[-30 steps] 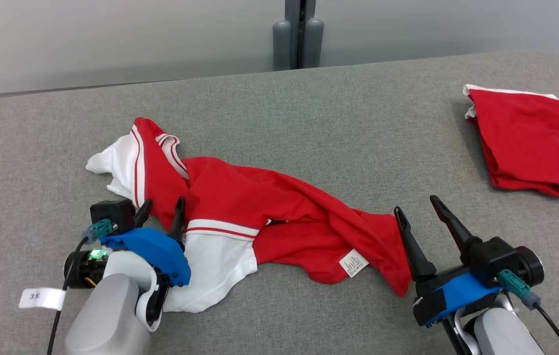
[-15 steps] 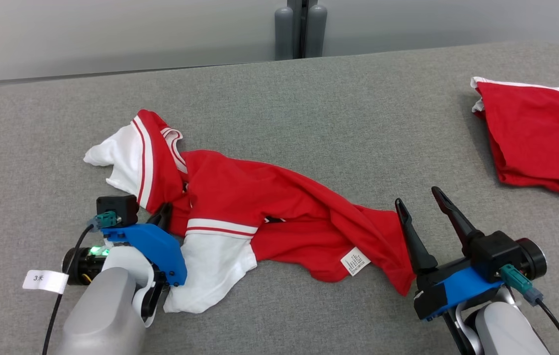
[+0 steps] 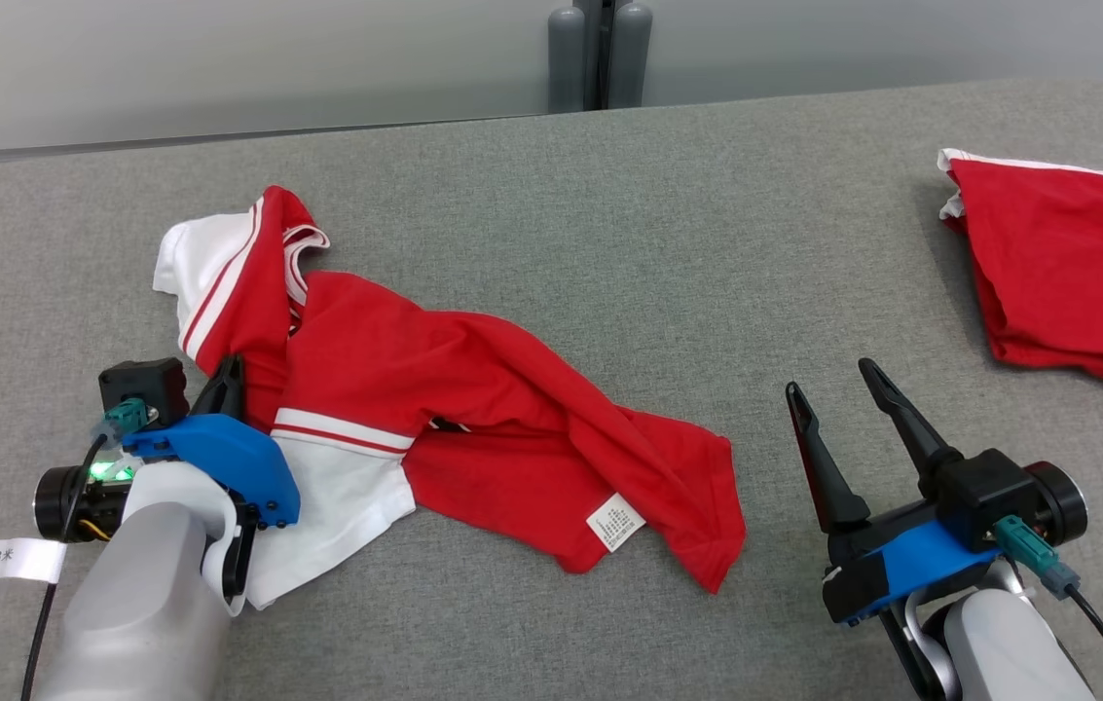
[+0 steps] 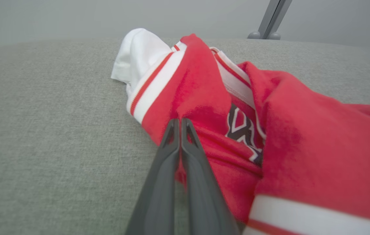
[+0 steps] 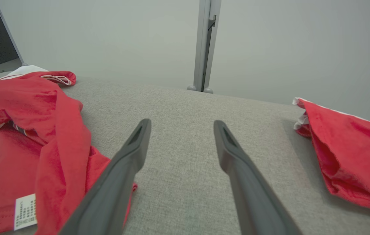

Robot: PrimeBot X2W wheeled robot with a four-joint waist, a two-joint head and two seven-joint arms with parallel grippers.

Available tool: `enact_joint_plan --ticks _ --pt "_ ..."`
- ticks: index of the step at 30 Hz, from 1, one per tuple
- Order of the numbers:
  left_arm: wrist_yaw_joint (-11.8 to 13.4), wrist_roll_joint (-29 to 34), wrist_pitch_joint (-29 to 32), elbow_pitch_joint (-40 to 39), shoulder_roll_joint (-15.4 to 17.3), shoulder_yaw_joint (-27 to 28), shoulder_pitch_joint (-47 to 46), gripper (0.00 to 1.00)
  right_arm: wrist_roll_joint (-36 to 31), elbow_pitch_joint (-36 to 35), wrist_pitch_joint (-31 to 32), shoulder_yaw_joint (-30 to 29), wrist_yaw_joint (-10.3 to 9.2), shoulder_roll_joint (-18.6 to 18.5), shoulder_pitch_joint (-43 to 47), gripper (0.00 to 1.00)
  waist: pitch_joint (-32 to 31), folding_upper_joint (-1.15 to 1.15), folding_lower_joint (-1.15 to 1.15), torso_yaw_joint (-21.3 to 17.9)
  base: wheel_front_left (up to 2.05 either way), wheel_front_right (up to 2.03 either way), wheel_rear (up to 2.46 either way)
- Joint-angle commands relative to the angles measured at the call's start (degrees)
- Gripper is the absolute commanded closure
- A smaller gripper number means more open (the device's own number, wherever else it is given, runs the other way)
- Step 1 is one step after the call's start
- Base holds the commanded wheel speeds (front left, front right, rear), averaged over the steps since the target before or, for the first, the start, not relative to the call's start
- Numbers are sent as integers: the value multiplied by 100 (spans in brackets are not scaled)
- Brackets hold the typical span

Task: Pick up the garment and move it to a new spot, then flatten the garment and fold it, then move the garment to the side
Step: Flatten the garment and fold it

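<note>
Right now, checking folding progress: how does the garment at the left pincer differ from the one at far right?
The crumpled jersey lies twisted and sprawled; the folded garment is a compact stack. The shut left pincer pinches the jersey; the folded garment lies untouched, apart from the open right pincer. Both are red with white, on the grey table.

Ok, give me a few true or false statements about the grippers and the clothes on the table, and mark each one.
1. The left gripper is shut on the crumpled garment. True.
2. The right gripper grips the crumpled garment's hem. False: it is open and grips nothing.
3. A folded red garment lies at the right end of the table. True.
4. The crumpled garment's white label is hidden. False: it shows near the hem.
</note>
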Motion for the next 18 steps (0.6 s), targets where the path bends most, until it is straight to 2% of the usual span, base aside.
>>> enact_joint_plan --ticks 1,3,4,5,6,11,18 --pt "16 -26 -45 29 37 27 -82 100 -23 -27 -29 -20 1 -27 -61 0 0 0 -1 3 0 0 0" --pt "12 -50 -151 43 15 45 -58 100 -25 -34 -29 -45 1 -13 -40 0 -5 0 -1 16 0 0 0" --pt "8 -54 -205 32 10 46 -22 61 -28 -37 -29 -58 1 -2 -25 0 -11 0 -1 25 0 0 0" --pt "5 -79 -256 -1 4 70 22 3 -32 -41 -29 -72 1 9 -7 0 -19 0 -1 36 0 0 0" --pt "12 -89 -297 -42 -2 94 75 0 -37 -44 -29 -89 1 20 16 0 -31 0 -1 52 0 0 0" --pt "-35 -79 -394 -483 26 200 401 0 -37 -67 -29 -167 1 85 147 0 -131 0 -1 170 0 0 0" --pt "27 89 -395 -2036 9 570 1359 0 -73 -71 -28 -300 1 221 339 0 -371 0 -1 357 0 0 0"
